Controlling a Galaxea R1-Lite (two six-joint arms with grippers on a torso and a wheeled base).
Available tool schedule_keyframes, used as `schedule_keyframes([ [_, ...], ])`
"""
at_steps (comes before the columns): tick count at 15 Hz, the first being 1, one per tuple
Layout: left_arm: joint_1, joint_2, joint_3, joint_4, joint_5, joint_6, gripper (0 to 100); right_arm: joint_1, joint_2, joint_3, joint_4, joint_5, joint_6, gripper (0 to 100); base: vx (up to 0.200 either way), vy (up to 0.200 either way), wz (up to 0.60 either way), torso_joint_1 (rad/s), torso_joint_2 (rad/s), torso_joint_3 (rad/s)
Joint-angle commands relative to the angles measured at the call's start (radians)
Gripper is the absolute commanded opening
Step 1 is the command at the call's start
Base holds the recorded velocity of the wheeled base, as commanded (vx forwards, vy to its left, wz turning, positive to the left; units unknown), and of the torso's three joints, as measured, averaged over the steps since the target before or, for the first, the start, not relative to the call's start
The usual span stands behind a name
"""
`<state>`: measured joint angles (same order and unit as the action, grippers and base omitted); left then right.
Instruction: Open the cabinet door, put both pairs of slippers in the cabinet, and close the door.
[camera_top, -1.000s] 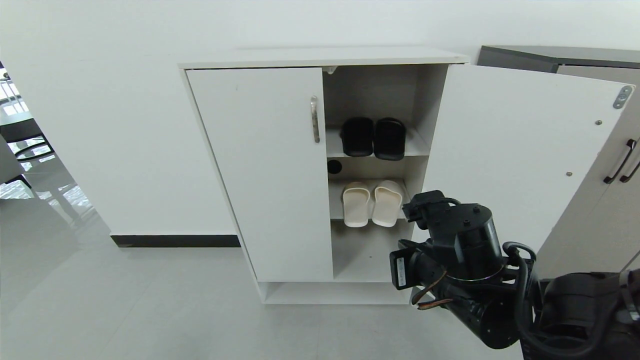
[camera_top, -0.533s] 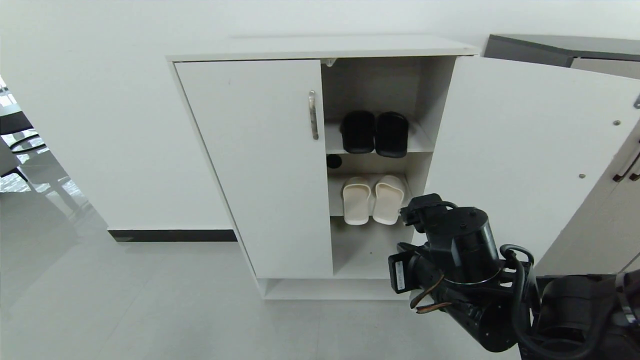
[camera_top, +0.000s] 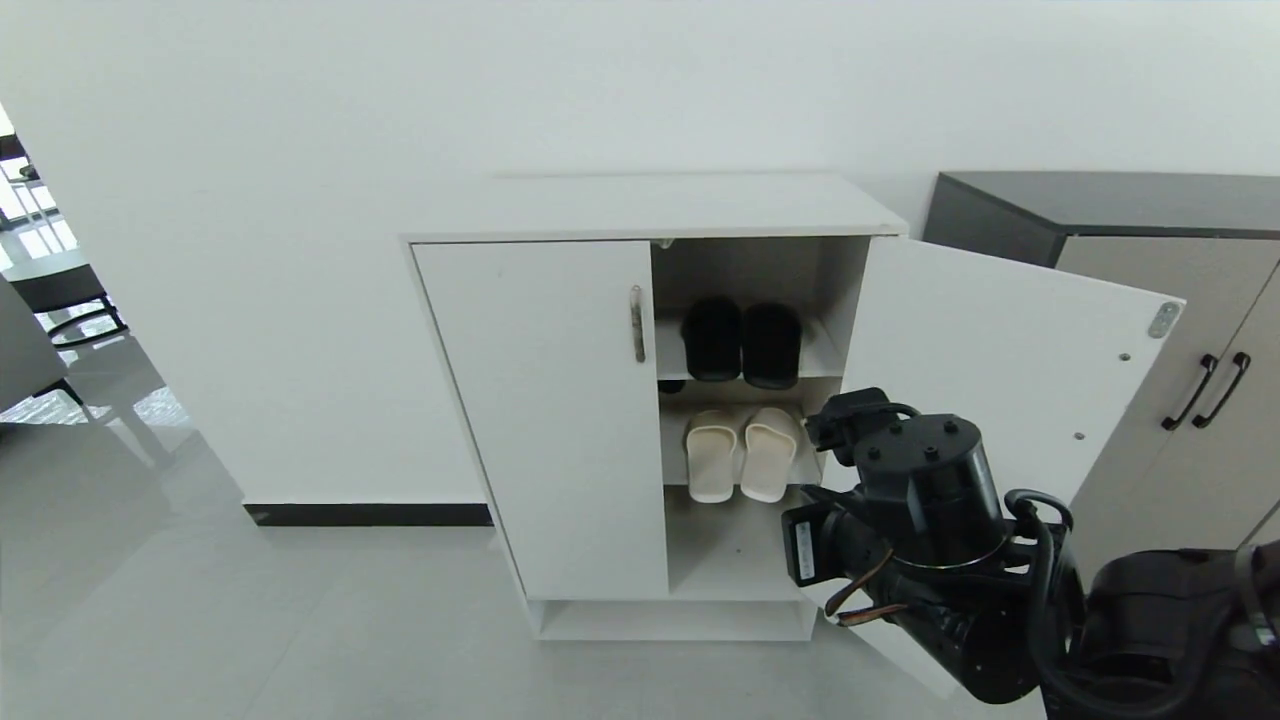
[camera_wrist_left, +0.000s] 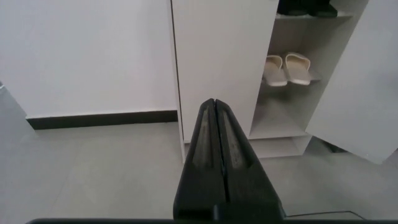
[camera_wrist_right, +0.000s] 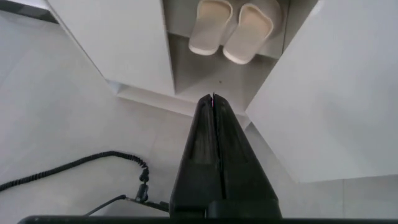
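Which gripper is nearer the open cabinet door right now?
Right. The right gripper is close beside the open door; the left gripper is farther back, in front of the closed door.

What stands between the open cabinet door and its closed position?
The right hand visibly does. Black slippers and white slippers lie on shelves inside. Only the right hand hangs before the opening, on the cabinet door's inner side.

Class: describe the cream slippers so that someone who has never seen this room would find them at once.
Find the white cabinet, its right door swung open. Inside, the cream slippers sit on the second shelf down, directly below the black pair.
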<state>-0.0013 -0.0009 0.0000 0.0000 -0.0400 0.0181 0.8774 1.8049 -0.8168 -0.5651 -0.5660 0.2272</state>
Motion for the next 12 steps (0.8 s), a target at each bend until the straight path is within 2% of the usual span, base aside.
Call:
schedule_keyframes([
  [1,0.0,0.001,0.0,0.002,0.0,0.0,0,-0.002,0.001,0.001,-0.001,0.0,0.0,0,0.0,0.0,0.0,0.095,-0.5,-0.232],
  [6,0.0,0.001,0.0,0.0,0.0,-0.001,0,-0.002,0.001,0.001,-0.001,-0.002,0.0,0,0.0,0.0,0.0,0.32,-0.48,-0.243],
  [12,0.0,0.001,0.0,0.002,0.0,-0.001,0,-0.002,-0.001,0.004,-0.001,-0.003,-0.002,0,0.0,0.0,0.0,0.264,-0.52,-0.257],
])
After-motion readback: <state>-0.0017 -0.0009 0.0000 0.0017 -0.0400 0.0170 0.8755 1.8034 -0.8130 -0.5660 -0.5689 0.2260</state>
